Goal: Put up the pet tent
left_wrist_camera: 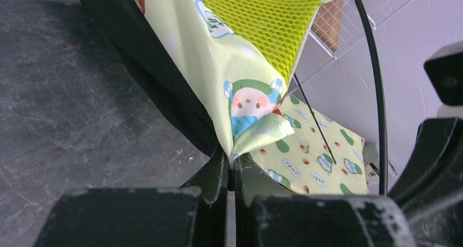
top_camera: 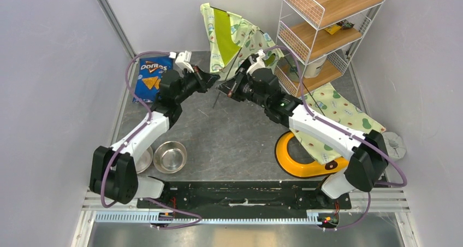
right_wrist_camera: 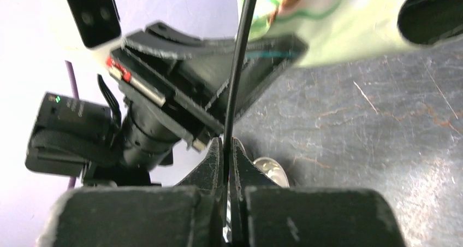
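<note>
Pet tent [top_camera: 232, 36] of pale-green printed fabric with lime-green mesh lining is held crumpled above the far middle of the grey surface [top_camera: 235, 137], beside the white wire shelf rack [top_camera: 327, 31]. A folded corner of its fabric is pinched between the closed fingers of the left tool [left_wrist_camera: 231, 160]. The right tool [right_wrist_camera: 228, 148] is clamped on a thin black pole [right_wrist_camera: 240, 61] of the tent. Whether the fabric touches the surface cannot be told. A flat mat of matching print [top_camera: 341, 111] lies under the right arm.
</note>
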Tool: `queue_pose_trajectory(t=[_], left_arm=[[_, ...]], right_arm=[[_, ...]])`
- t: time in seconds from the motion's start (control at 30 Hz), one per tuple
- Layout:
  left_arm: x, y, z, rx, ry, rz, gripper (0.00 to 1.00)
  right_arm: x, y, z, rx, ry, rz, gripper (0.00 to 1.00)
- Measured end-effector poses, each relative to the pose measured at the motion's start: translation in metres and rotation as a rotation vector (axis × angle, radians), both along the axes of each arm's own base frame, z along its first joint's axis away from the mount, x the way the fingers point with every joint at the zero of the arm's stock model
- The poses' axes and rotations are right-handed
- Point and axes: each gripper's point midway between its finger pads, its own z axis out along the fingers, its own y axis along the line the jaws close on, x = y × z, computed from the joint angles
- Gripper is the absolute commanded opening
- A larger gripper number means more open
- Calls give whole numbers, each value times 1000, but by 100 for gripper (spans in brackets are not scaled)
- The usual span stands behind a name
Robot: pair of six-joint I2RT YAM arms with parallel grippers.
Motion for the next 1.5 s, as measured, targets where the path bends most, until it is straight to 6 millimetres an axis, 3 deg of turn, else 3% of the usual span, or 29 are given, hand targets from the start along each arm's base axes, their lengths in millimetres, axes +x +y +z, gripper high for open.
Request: queue_pose_trajectory(t=[0.3,0.9,1.3,1.5], left_arm=[[-19,11,-21,15,46,26,2],[-31,19,-32,34,91,53,2],[-32,24,-37,-33,200,117,2],[-28,23,-44,-76,295,150,2]], right_arm=[[16,6,1,53,-1,-51,0],[53,18,-4,50,-11,-142,0],[58,26,-16,8,-24,-119,0],[56,27,-18,-25,-55,-88,20]])
